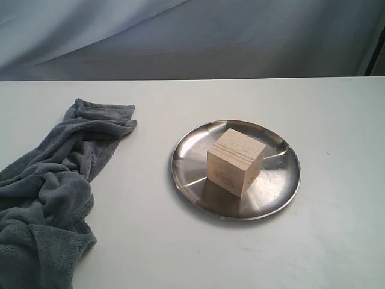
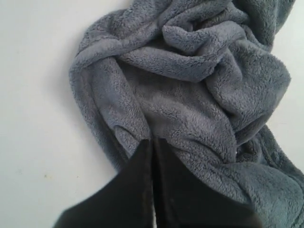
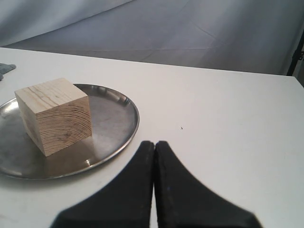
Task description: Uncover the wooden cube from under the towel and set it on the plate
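I see 1 wooden cube [image 1: 236, 161] | 1 plate [image 1: 275, 182] | 1 towel [image 1: 51, 198] | 1 table [image 1: 337, 120] | my own 2: left gripper [image 2: 153, 141], right gripper [image 3: 155, 143]

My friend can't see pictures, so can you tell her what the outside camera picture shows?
A pale wooden cube sits on a shiny round metal plate on a white table. A crumpled dark-grey towel lies to the left, apart from the plate, running off the picture's edge.

White table [image 1: 337, 241] bears towel [image 1: 48, 198] (crumpled) and plate [image 1: 277, 186].
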Tool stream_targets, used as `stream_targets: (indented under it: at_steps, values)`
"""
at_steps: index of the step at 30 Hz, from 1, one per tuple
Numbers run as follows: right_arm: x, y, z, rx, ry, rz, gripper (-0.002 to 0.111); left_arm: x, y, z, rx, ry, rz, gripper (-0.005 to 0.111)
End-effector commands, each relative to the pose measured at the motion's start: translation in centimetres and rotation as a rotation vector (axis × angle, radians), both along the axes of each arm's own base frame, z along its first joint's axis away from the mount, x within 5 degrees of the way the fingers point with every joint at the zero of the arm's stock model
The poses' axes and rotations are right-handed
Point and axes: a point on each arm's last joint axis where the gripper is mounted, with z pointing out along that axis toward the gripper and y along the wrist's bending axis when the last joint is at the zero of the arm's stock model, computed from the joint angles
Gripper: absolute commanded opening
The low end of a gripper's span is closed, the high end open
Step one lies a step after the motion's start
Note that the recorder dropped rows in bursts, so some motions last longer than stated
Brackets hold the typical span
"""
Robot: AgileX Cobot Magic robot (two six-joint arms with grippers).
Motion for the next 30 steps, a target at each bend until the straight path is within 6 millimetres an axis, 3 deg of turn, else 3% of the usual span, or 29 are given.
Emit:
stream_targets:
  at_steps: [1, 4, 8, 13, 15, 18, 23, 30]
  values:
    - [0.0, 0.0, -0.2, 0.009, 0.006, 0.005, 0.003, -4.8, 0.6, 0.6, -0.025, -0.138, 0.032, 0.0]
    - [0.0, 0.0, -0.2, 0.009, 0.006, 0.005, 0.003, -7.8, 0.5, 1.1, -0.046, -0.239, 0.035, 0.0]
    - [0.0, 0.0, -0.2, 0.009, 0.006, 0.005, 0.003, -14.6, 0.4, 3.1, -0.061, -0.493, 0.031, 0.0]
    - [0.0, 0.0, -0.2, 0.009, 0.006, 0.005, 0.003, -23.6, 0.5, 5.3, -0.046, -0.99, 0.016, 0.0]
    - [0.0, 0.0, -0.2, 0.009, 0.006, 0.005, 0.003, -25.3, 0.7, 5.4, -0.029, -1.099, 0.016, 0.0]
    - [0.0, 0.0, -0.2, 0.009, 0.006, 0.005, 0.003, -26.1, 0.8, 5.7, -0.005, -1.148, 0.024, 0.0]
    - [0.0, 0.0, -0.2, 0.009, 0.006, 0.005, 0.003, -24.2, 0.8, 5.0, 0.007, -1.245, 0.002, 0.0]
    - [0.0, 0.0, -0.2, 0.009, 0.006, 0.005, 0.003, -21.7, 0.6, 2.3, 0.006, -1.272, -0.019, 0.0]
